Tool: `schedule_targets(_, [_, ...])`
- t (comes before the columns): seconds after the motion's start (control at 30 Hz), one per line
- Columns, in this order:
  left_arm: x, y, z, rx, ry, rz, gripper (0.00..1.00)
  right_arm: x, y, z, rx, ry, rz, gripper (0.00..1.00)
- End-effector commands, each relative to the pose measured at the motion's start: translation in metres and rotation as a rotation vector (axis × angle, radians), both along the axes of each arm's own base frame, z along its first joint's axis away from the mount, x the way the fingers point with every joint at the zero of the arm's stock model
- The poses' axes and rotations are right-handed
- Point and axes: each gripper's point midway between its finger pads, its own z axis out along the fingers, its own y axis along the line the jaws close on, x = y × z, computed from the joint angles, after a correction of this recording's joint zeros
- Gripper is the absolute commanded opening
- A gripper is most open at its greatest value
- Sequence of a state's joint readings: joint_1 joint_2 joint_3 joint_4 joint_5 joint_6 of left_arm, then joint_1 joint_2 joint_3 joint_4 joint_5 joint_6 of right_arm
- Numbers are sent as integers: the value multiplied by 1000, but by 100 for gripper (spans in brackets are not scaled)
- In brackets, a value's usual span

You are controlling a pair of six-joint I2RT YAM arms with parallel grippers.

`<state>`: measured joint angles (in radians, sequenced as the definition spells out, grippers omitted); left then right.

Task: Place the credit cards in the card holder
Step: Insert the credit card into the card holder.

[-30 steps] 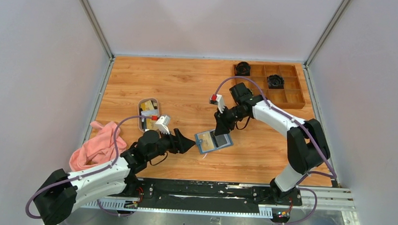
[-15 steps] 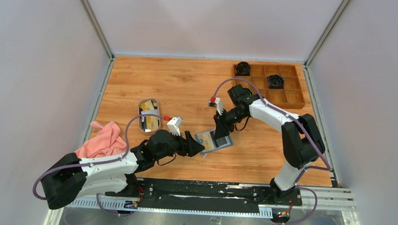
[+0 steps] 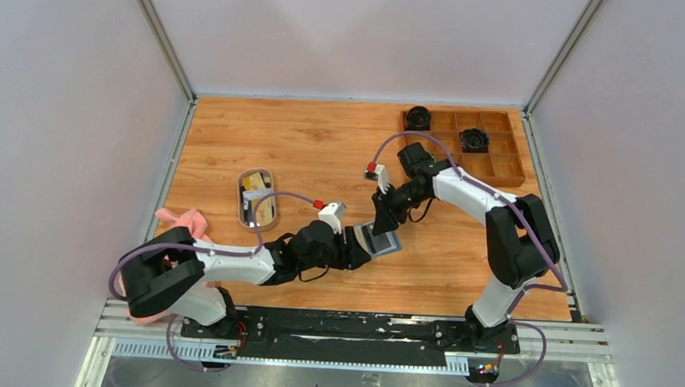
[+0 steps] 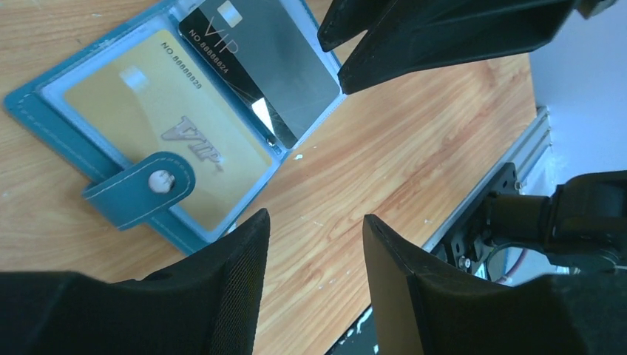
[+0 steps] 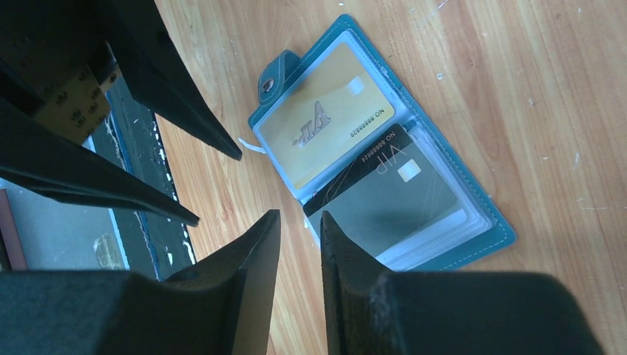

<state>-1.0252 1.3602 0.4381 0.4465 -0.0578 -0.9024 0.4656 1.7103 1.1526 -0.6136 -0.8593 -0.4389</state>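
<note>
Wooden table (image 3: 306,141); card holder (image 5: 497,222) lying open. Left gripper (image 4: 314,222) hovering at its 9 o'clock, half-open, empty; right gripper (image 5: 299,218) at 12, narrow, empty. Pin it, nudge black card (image 5: 399,196) in squarely.

Overhead view looks down on the whole worktop (image 3: 324,141); both close wrist views share the card holder (image 4: 185,126) beyond their jaws.
</note>
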Motion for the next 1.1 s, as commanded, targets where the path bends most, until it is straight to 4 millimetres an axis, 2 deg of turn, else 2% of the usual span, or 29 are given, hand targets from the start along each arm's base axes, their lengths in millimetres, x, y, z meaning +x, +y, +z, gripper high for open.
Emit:
schedule_targets(0.0, [9,-18,1,-1,0,27,52,6,-6,0,-19,9,-23,30])
schedule_targets(0.07, [12,-19,-5,14,8,47,52,7,-6,0,-19,11,-26,30])
schedule_targets(0.27, [26,-3,-22,79,-15,143,55,5,-5,-2,-13,28,-24,30])
schedule_targets(0.53, [38,27,-28,99,-27,233,60,-1,-1,-8,3,90,-20,29])
schedule_targets(0.67, [39,35,-29,103,-26,248,61,-2,-1,-11,0,108,-21,29])
schedule_targets(1.07, [38,34,-27,88,-19,236,61,-8,7,-26,-24,180,-22,29])
